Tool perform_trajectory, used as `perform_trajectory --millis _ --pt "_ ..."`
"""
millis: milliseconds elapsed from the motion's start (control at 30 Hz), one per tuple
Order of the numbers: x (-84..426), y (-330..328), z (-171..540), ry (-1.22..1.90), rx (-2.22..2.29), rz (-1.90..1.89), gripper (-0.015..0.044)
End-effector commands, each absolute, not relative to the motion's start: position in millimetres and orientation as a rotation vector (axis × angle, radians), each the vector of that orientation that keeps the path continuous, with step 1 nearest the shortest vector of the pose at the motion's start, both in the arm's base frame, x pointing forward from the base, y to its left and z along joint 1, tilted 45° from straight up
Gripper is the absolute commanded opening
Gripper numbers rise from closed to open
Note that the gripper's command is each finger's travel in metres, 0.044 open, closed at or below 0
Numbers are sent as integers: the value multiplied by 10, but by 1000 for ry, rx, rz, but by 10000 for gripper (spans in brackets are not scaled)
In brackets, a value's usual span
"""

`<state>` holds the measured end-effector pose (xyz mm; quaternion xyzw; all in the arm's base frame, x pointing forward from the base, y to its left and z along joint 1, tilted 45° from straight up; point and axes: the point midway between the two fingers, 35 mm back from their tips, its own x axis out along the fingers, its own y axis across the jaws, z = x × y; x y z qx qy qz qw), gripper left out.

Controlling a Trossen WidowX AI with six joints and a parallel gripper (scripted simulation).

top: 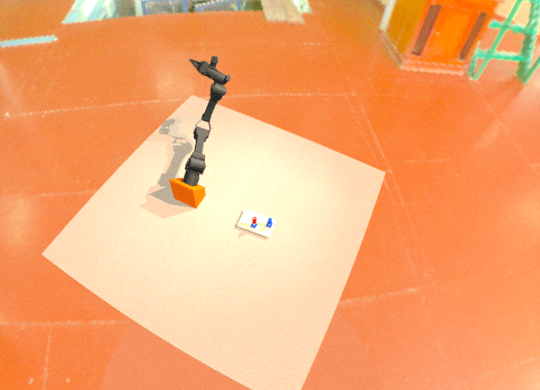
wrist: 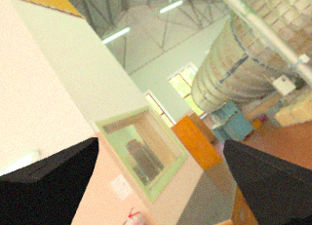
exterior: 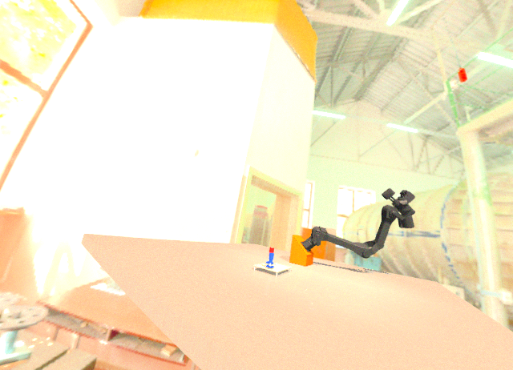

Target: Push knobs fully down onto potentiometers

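Two knobs, red [top: 254,220] [exterior: 272,250] and blue [top: 270,221], top the board [top: 245,219] [exterior: 282,268]; bring the wide-spread, empty claw [top: 194,63] [wrist: 163,145] above it, pressing straight down (gently).

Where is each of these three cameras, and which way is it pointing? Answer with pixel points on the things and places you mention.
Top: high above the table [top: 278,281] [exterior: 314,312], looking steeply down at the circuit board [top: 247,215] [exterior: 283,267]; the whole arm [top: 199,142] [exterior: 345,242] shows.
Exterior: off to one side, low, just above table height, looking across the tabletop and up to the roof; the arm shows side-on.
Wrist: on the arm near the gripper [top: 190,60] [wrist: 161,146], facing out into the room; only two dark, spread fingers show.
Shared: top and exterior both show board, orange base block [top: 185,194] [exterior: 299,254] and arm.
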<state>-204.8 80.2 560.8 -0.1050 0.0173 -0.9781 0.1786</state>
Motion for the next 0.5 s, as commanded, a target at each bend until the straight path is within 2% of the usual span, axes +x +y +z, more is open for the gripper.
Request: perform_trajectory --millis 0,467 --pt "-2044 793 5616 53 -301 -2765 374" --pt "-1588 14 6135 249 -678 -2648 6"
